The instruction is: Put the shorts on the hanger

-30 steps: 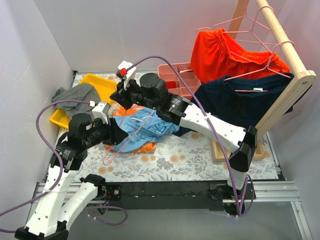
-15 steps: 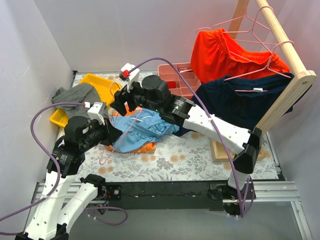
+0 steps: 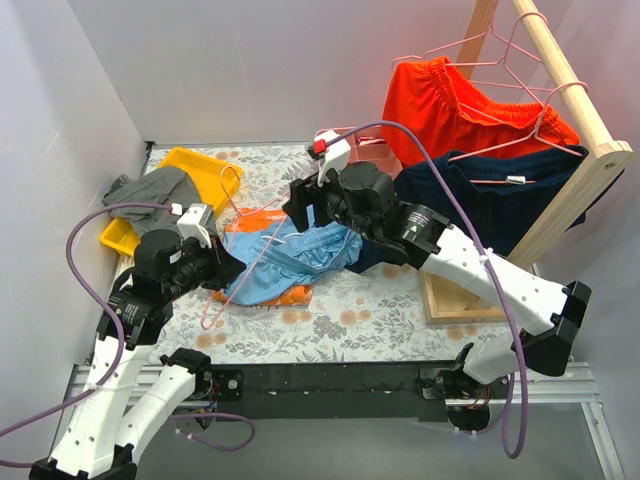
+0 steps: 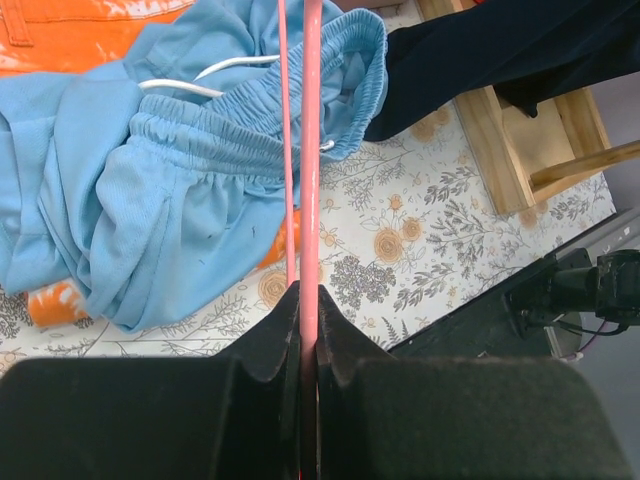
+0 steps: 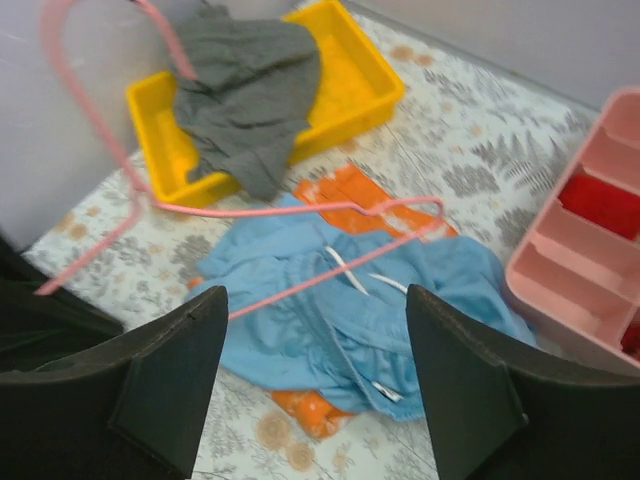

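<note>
The light blue shorts (image 3: 290, 258) lie crumpled on the flowered table, on top of a folded orange cloth (image 3: 291, 297). The pink wire hanger (image 3: 258, 256) slants across them, held in the air above the shorts (image 5: 370, 310). My left gripper (image 3: 228, 268) is shut on the hanger's wire, which runs straight out from between the jaws (image 4: 308, 290) over the shorts (image 4: 150, 200). My right gripper (image 3: 303, 203) hovers open above the shorts and the hanger (image 5: 300, 210), holding nothing (image 5: 315, 292).
A yellow tray (image 3: 205, 160) with a grey garment (image 3: 150, 190) sits at the back left. A pink compartment box (image 5: 590, 230) stands behind the shorts. On the right, a wooden rail (image 3: 575, 75) carries red-orange shorts (image 3: 450, 100) and a navy garment (image 3: 480, 200) on pink hangers.
The left gripper has shut on the hanger wire. The right gripper has opened, let go and drawn back to the right, above the shorts.
</note>
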